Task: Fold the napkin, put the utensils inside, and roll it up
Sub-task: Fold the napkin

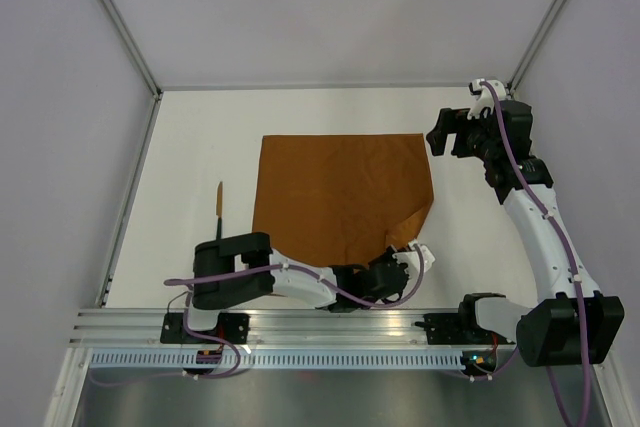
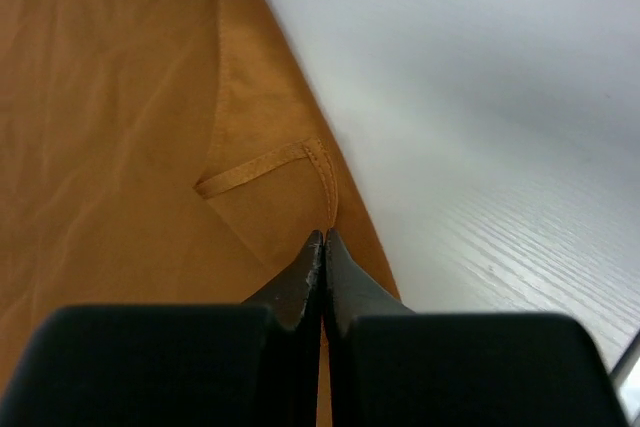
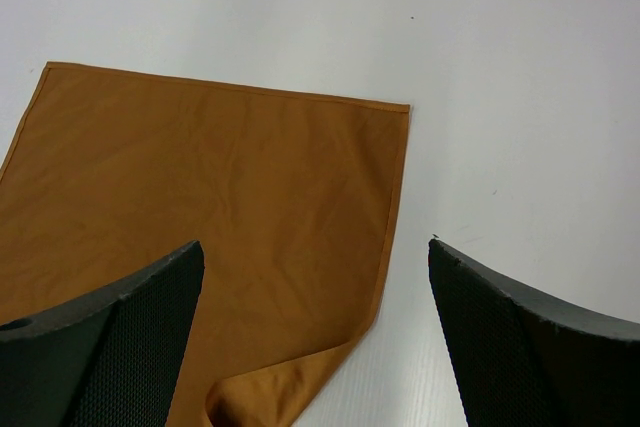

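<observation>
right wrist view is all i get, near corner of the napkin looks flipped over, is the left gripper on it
Observer: Yes. The left gripper is shut, its tips at the hem of the turned-over near right corner of the napkin, apparently pinching the cloth.
Operator: ok and where's the cutlery, nothing dark in my frame
Observer: In the top view a thin dark utensil lies on the table just left of the napkin, apart from it.
Operator: where does my gripper sit from above
Observer: The right gripper is open beside the napkin's far right corner, off the cloth.
</observation>
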Motion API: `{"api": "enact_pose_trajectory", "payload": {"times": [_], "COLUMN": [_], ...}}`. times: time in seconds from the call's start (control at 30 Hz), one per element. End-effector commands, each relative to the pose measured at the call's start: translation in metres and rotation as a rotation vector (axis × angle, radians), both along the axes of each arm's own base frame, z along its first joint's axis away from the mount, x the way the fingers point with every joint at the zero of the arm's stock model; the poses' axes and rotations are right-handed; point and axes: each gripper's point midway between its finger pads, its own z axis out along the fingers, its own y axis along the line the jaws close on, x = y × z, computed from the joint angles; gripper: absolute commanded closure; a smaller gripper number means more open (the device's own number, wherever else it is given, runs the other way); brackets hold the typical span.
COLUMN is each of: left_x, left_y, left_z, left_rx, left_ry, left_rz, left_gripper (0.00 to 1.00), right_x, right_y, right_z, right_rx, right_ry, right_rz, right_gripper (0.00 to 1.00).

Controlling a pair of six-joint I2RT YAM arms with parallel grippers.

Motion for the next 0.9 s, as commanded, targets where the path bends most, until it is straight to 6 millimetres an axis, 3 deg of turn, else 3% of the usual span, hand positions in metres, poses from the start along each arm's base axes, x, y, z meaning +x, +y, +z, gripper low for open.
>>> {"api": "enact_pose_trajectory", "payload": {"times": [0.0, 0.27, 0.47, 0.7, 0.87], "left_x": [0.017, 0.055, 0.059, 0.058, 0.059], "left_y": [0.006, 0.042, 0.055, 0.069, 0.078], "left_z": [0.034, 0.023, 0.008, 0.012, 0.027], "left_rx": [-0.203, -0.324, -0.347, -0.370, -0.389], "left_ry": [0.088, 0.229, 0.284, 0.282, 0.264], "left_rz": [0.108, 0.233, 0.267, 0.298, 0.309], "left_gripper": [0.98, 0.98, 0.98, 0.75, 0.69], "right_x": [-0.002, -0.002, -0.002, -0.002, -0.002], "right_y": [0.002, 0.003, 0.004, 0.004, 0.004], "right_z": [-0.002, -0.005, -0.006, -0.008, -0.008], "right_rx": [0.007, 0.011, 0.012, 0.012, 0.012], "right_ry": [0.010, 0.017, 0.021, 0.027, 0.027], "right_rz": [0.004, 0.013, 0.018, 0.019, 0.019], "right_gripper": [0.02, 0.02, 0.02, 0.02, 0.02]}}
